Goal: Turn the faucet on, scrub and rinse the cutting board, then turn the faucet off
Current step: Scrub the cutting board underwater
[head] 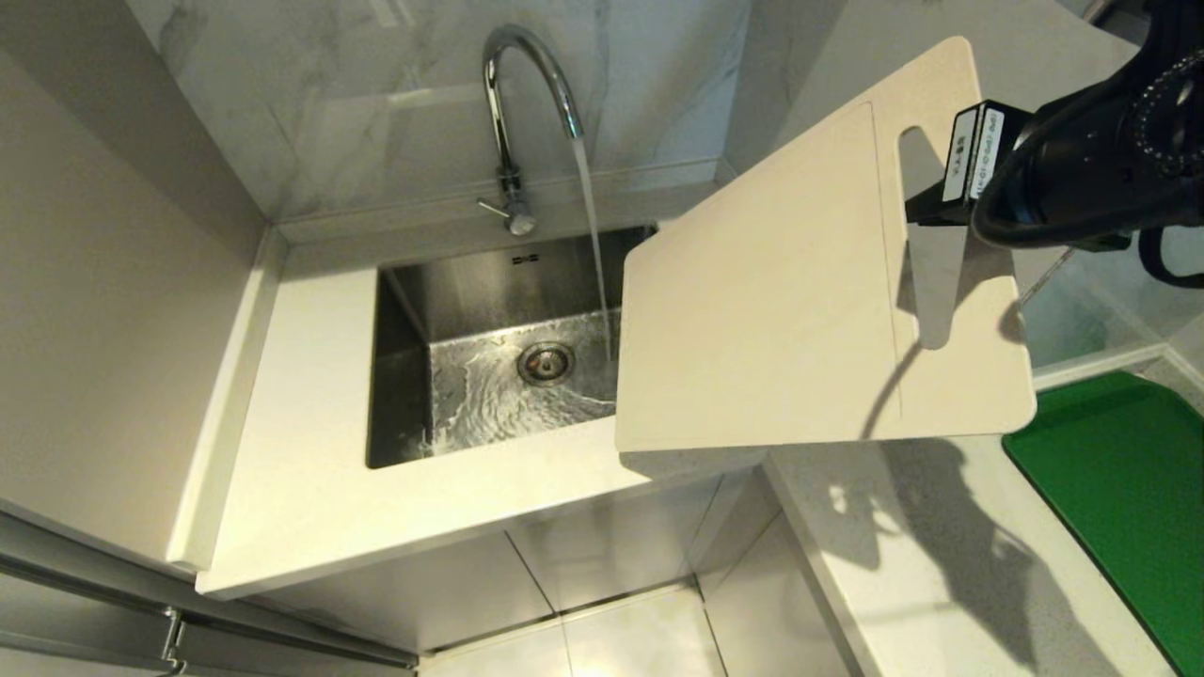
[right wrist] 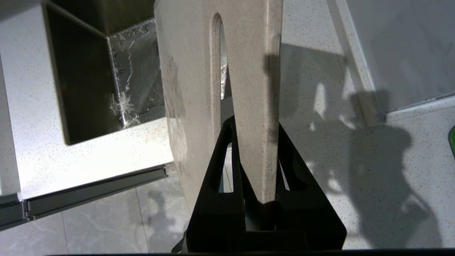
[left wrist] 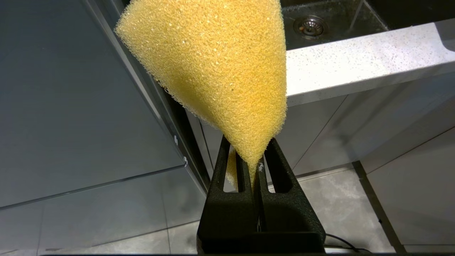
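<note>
With the faucet (head: 527, 103) running, the right gripper (right wrist: 258, 193) is clamping the cutting board (head: 781, 301) by its handle end beside the stream, and the left gripper (left wrist: 256, 167) is pinching a sponge (left wrist: 217, 71), so bringing the board under the water for scrubbing looks next.

The setting is a kitchen. A rectangular stainless-steel sink basin (head: 489, 310) with a round drain is set into a pale speckled stone worktop (head: 301, 470). A tall chrome gooseneck faucet (head: 513, 113) with a thin side lever stands behind the basin and is running water. The wall behind is clad in white marble-veined panels (head: 376, 103). Flat grey cabinet fronts (left wrist: 89, 106) sit below the worktop, above a grey tiled floor (head: 611, 639). A green mat (head: 1119, 489) lies on the adjoining worktop section.
</note>
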You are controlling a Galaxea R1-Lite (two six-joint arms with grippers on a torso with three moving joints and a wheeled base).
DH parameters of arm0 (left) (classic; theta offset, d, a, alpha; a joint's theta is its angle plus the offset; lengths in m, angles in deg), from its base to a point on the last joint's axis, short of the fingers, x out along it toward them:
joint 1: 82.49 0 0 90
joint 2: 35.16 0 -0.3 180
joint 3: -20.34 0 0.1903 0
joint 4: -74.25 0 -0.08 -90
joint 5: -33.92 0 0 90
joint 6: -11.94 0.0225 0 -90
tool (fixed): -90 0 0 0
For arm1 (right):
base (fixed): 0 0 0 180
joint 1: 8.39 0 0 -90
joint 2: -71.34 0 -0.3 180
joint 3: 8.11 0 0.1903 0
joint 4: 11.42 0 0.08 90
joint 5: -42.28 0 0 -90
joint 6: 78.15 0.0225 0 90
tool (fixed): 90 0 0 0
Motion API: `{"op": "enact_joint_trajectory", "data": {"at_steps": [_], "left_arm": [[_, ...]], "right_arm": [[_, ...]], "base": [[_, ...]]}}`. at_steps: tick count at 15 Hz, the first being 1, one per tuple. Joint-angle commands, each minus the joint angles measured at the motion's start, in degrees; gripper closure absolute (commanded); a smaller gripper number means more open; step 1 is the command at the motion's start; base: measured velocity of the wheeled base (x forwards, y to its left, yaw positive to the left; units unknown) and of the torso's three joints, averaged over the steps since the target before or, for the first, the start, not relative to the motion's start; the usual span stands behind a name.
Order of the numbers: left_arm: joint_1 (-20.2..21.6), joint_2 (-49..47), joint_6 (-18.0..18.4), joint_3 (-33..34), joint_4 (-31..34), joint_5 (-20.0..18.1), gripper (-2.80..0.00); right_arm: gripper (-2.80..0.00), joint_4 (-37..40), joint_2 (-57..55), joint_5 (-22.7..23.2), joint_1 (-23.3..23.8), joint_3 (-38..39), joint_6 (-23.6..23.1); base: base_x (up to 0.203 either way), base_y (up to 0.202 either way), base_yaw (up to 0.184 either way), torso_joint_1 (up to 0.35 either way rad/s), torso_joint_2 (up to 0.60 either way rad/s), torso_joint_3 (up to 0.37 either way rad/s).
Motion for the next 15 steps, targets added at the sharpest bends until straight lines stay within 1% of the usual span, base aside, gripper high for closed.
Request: {"op": "enact_joint_trajectory", "data": {"at_steps": [1, 15], "left_arm": [[0.0, 0.2, 0.0, 0.1, 0.0, 0.0, 0.0], [0.0, 0.2, 0.2, 0.1, 0.0, 0.0, 0.0]], "right_arm": [[0.0, -0.1, -0.8, 0.0, 0.0, -0.7, 0.1], [0.0, 0.1, 0.6, -0.1, 0.2, -2.1, 0.1]], "base": [[0.0, 0.0, 0.0, 0.0, 0.0, 0.0], [0.0, 0.0, 0.0, 0.0, 0.0, 0.0]]}}
